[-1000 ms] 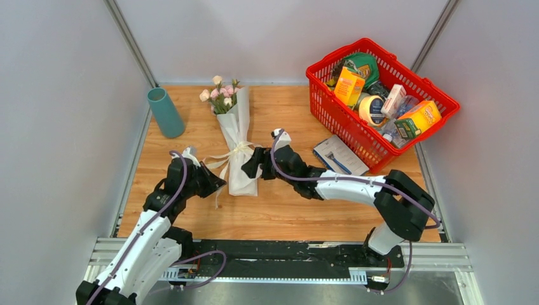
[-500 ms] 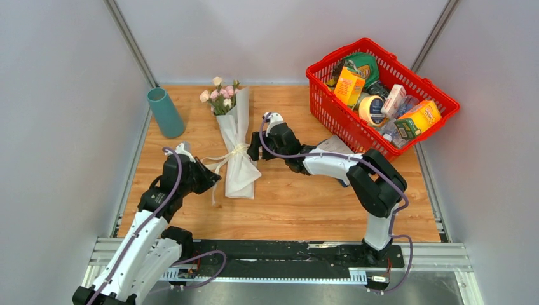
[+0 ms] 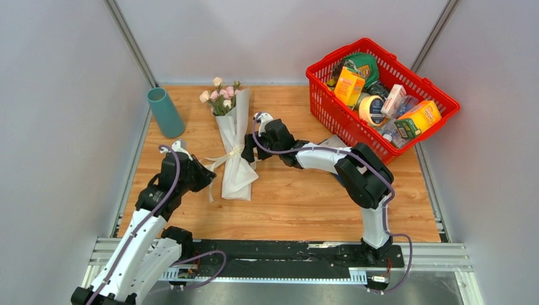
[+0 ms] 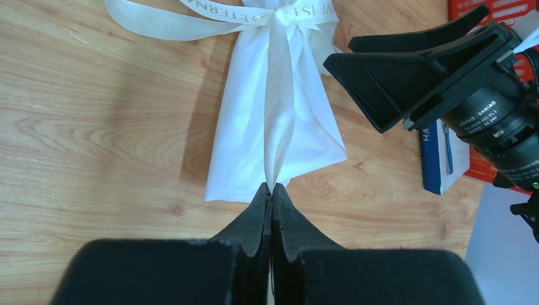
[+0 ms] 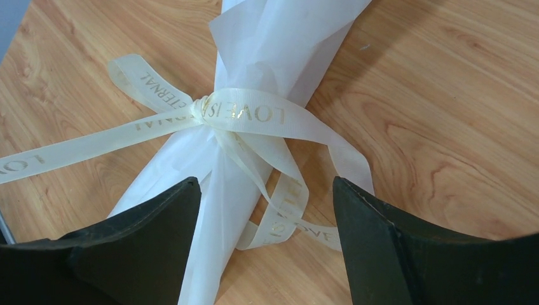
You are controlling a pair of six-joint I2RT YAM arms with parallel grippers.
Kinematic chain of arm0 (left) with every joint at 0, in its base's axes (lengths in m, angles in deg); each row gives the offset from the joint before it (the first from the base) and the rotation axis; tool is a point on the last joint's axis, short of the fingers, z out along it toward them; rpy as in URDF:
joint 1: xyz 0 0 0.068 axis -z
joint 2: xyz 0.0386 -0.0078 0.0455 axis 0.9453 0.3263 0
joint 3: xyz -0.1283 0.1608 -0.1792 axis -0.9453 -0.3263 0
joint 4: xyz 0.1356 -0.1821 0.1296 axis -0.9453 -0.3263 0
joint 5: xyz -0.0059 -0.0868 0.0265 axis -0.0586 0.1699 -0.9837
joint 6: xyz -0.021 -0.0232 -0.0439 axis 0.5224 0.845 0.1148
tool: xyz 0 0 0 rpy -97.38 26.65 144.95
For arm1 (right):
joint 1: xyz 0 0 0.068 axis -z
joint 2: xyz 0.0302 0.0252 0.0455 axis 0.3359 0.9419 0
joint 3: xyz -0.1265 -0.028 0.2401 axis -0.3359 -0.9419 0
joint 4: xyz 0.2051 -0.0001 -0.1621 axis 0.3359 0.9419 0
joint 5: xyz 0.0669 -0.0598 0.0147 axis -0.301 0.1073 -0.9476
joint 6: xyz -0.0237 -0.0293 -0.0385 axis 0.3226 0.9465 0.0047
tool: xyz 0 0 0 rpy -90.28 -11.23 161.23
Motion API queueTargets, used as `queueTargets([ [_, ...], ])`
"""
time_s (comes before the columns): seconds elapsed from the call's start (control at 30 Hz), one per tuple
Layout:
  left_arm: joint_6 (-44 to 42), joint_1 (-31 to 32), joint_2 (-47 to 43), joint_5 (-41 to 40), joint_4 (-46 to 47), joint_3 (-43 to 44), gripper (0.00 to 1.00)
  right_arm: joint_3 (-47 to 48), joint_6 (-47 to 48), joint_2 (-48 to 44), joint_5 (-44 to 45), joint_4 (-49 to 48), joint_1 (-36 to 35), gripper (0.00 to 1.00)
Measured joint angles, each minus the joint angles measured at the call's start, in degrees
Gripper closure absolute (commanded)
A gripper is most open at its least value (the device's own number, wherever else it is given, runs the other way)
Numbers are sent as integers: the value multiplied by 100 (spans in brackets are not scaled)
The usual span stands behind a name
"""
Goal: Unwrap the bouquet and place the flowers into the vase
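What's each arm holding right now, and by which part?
The left end effector pinches the tail end of the cream ribbon tied round the bouquet. The right end effector is open, holding nothing.

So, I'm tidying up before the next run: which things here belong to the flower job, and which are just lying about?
Job: bouquet, its ribbon, vase.
Lying about: red basket, its contents, blue packet beside it.

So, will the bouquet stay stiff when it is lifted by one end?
Probably not: the bouquet is thin creased paper, likely to sag. It seems light, so pulling the ribbon may drag it over the smooth table.
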Motion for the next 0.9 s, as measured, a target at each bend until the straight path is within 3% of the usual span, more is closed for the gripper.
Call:
queueTargets([
  [0.17,-57,0,79,-17,-63,103,100,177,39,267,-57,46,0,24],
  [0.33,-162,0,348,-59,-210,448,100,503,31,667,-225,131,0,34],
  [0.57,-339,2,522,-520,-339,887,100,754,-179,1023,-544,120,0,66],
  [0.9,-522,2,588,-1397,-796,1497,100,-127,-442,503,326,-37,7,72],
])
